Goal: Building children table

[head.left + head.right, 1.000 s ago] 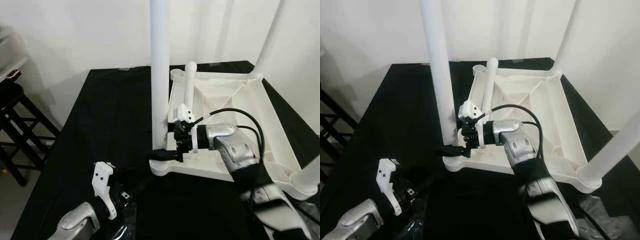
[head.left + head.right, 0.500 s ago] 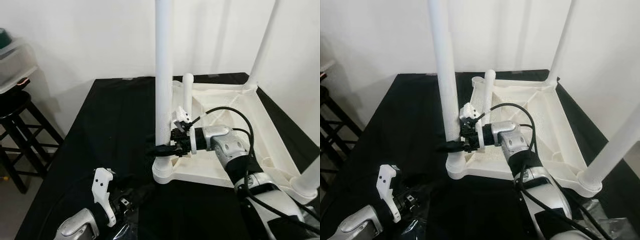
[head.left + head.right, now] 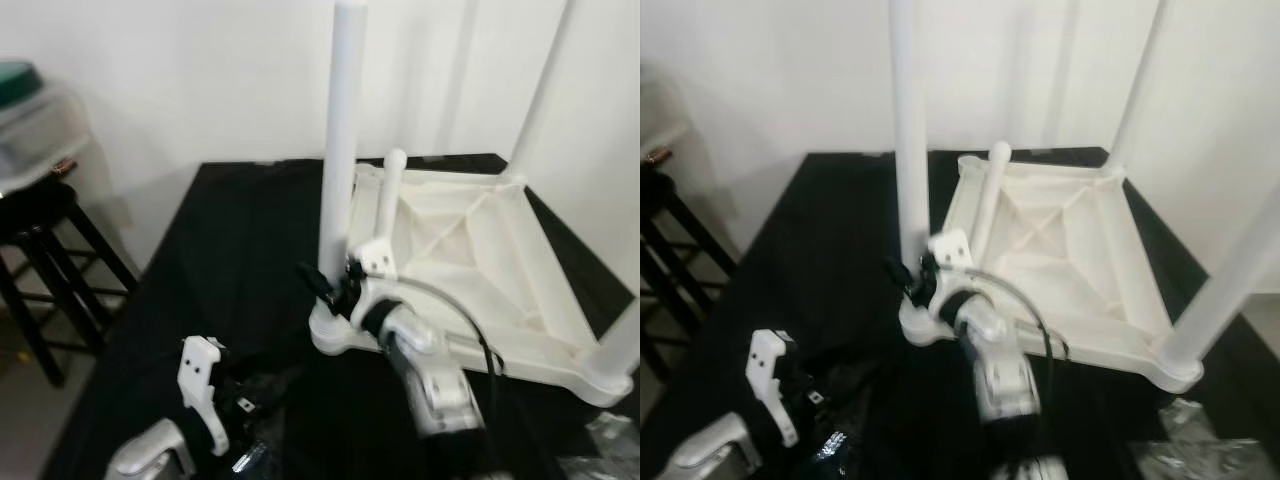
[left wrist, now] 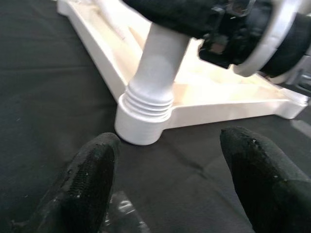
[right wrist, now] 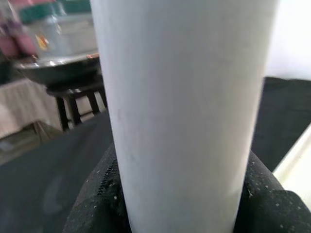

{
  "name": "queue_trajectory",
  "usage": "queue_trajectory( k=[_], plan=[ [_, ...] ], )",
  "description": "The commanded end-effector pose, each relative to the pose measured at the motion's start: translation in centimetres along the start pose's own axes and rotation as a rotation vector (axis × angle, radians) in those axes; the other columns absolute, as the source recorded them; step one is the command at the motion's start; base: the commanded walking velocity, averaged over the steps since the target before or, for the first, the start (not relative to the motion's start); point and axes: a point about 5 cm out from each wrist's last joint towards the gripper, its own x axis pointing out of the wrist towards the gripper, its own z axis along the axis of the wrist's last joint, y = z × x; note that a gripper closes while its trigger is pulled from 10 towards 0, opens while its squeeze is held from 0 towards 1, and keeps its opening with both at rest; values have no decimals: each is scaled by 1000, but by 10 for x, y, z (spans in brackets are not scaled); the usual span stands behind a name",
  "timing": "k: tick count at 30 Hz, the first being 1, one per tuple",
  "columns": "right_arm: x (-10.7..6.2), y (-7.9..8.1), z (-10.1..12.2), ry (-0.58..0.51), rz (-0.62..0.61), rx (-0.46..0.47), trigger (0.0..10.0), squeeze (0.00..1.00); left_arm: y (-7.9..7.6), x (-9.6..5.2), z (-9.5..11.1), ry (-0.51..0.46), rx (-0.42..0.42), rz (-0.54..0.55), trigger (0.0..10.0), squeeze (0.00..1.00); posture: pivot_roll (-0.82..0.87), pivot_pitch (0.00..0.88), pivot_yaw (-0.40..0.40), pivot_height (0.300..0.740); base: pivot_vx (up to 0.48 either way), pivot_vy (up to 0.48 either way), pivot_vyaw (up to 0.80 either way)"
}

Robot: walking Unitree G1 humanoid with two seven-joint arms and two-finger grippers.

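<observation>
The white children's table [image 3: 470,250] lies upside down on a black cloth. Its near-left leg [image 3: 340,150] stands upright in the corner socket [image 4: 143,121]. My right gripper [image 3: 325,285] is shut on this leg just above the socket, and its black fingers [image 5: 97,194] wrap the white tube [image 5: 180,97]. My left gripper [image 4: 170,155] hovers low over the cloth in front of the socket, open with nothing between its fingers. Two more legs stand at the far right [image 3: 540,90] and near right [image 3: 620,350]. A shorter leg [image 3: 388,195] leans at the far-left corner.
A black stool [image 3: 40,220] stands at the left beyond the cloth's edge, with a green-lidded container [image 3: 30,110] above it. Crumpled clear plastic lies at the near right [image 3: 610,440] and under my left gripper [image 4: 121,208]. A white wall is close behind.
The whole picture has shifted, so the camera moved and the leg's top is now in view. My right gripper stays shut on the leg near its base. The left gripper stays open and low.
</observation>
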Motion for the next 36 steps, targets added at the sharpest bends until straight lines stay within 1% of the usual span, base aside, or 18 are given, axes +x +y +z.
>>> queue_trajectory(
  k=[1,6,7,11,12,13,15,17,18,19,20,22,23,30,31,33,34,36],
  plan=[
    [-11,-16,-46,237,-69,77,0,0,1,-2,-1,19,0,-5,10000,0,-19,43,15,740,0,0,0],
    [-10,-13,-44,235,-52,77,0,0,1,-3,-1,17,7,7,10000,0,-26,50,24,740,0,0,0],
    [-11,-10,-41,251,-32,111,6941,0,1,-2,0,12,7,11,10000,0,-20,43,23,740,0,0,0],
    [-11,-8,-40,260,-15,125,6941,0,1,-1,0,14,5,8,10000,0,-19,41,24,740,0,0,0],
    [-11,-6,-33,240,5,137,10000,1000,1,-1,-1,15,2,5,10000,0,-20,36,28,740,0,0,0],
    [-11,-6,-33,240,5,137,10000,1000,1,-1,-1,15,2,5,10000,0,-20,36,28,740,0,0,0],
    [0,-6,-3,156,198,108,10000,1000,1,0,-1,16,-2,1,10000,0,-18,27,30,740,0,0,0],
    [4,-7,28,79,468,-6,10000,1000,1,2,-2,15,-4,-1,10000,0,-17,17,27,740,0,0,0],
    [4,-7,28,79,468,-6,10000,1000,1,2,-2,15,-4,-1,10000,0,-17,17,27,740,0,0,0],
    [3,-9,38,65,599,-59,10000,1000,1,3,-2,15,-4,-1,10000,0,-17,6,22,740,0,0,0],
    [3,-12,44,69,706,-98,10000,855,2,4,-2,13,-4,0,10000,0,-12,2,15,740,0,0,0],
    [3,-15,48,78,761,-113,10000,855,2,5,-2,12,-4,0,10000,0,-10,2,13,740,0,0,0],
    [4,-18,49,96,815,-125,10000,0,1,5,-3,12,-3,1,10000,0,-2,0,12,740,0,0,0],
    [17,-32,51,168,906,-106,9961,0,2,7,-4,11,1,6,10000,0,16,0,5,740,0,0,0],
    [17,-33,51,167,924,-88,1137,0,2,6,-5,12,0,6,10000,0,16,0,5,740,0,0,0],
    [17,-33,52,166,936,-76,1137,0,2,6,-5,12,0,6,10000,0,16,0,5,740,0,0,0],
    [16,-34,52,167,958,-64,0,0,2,6,-5,12,0,6,10000,0,17,0,7,740,0,0,0],
    [17,-35,52,169,965,-61,0,0,2,6,-5,13,-1,6,10000,0,17,0,7,740,0,0,0]
  ],
)
